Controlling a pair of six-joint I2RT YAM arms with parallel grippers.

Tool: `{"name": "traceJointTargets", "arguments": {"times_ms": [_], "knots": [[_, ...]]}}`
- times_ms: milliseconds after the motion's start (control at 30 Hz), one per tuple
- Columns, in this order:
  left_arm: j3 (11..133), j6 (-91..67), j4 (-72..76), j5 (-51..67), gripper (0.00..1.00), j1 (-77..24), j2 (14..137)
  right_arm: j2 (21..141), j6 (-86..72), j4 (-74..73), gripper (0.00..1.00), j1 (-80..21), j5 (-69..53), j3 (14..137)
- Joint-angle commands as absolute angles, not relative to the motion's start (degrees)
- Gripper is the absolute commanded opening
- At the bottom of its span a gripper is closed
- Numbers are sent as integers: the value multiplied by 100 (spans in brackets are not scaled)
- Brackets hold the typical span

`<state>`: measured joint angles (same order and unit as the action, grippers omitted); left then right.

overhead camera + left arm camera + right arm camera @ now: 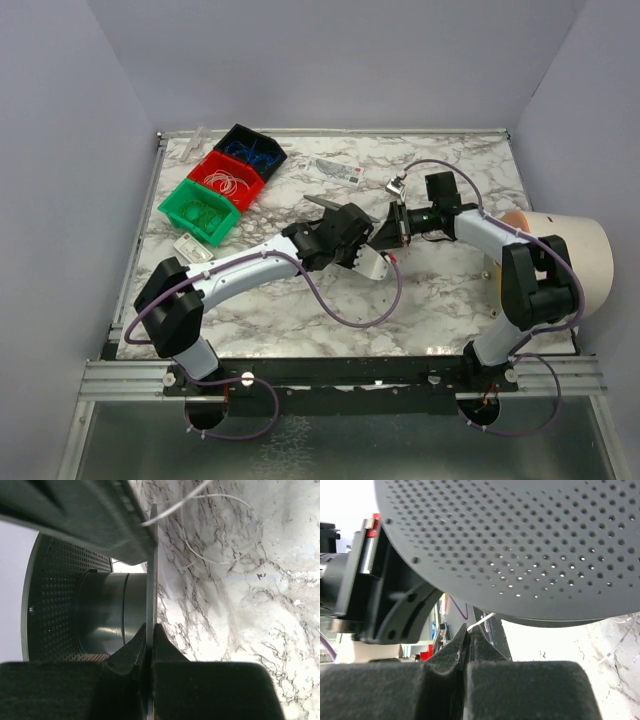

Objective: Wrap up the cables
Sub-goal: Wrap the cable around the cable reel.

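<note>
A black spool shows edge-on in the left wrist view, with a shiny hub (105, 611) and a perforated flange (50, 605). My left gripper (151, 627) is shut on the thin rim of its other flange (152, 570). From the right wrist the perforated flange (520, 545) fills the top. My right gripper (469, 627) is shut on a thin white cable (487, 617) just below it. That cable (220, 530) trails off in a loose loop over the marble table (280, 630). In the top view both grippers, left (368, 240) and right (392, 228), meet at mid-table.
Black (250, 150), red (227, 180) and green (200, 210) bins of coiled cables stand at the back left. A flat packet (337, 170) lies behind the grippers and a small bag (190, 247) by the green bin. A big pale roll (570, 260) sits at the right edge.
</note>
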<state>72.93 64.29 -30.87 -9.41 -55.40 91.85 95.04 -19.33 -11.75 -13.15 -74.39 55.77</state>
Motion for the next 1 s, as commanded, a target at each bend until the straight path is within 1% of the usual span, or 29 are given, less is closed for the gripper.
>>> {"name": "traceJointTargets", "arguments": {"times_ms": [0,233,367,600,967], "knots": [[7191,6720,-2849,-1269,0,-5581,9064,9443,-1283,-1942,1,-1285,-7372,5938],[7396,6793,-3222,-934,0,-5572,8976,9282,-1423,-1836,0,-1187,-7427,5841],[7565,6750,-3237,-927,0,-5572,9065,9228,-2490,-734,0,-1188,-7980,5471],[7821,6496,-3229,-748,0,-5581,9276,9411,-3787,700,1,-1204,-8380,5071],[7889,6473,-3242,-746,0,-5599,9446,9334,-3734,629,0,-1196,-8377,5109]]}}
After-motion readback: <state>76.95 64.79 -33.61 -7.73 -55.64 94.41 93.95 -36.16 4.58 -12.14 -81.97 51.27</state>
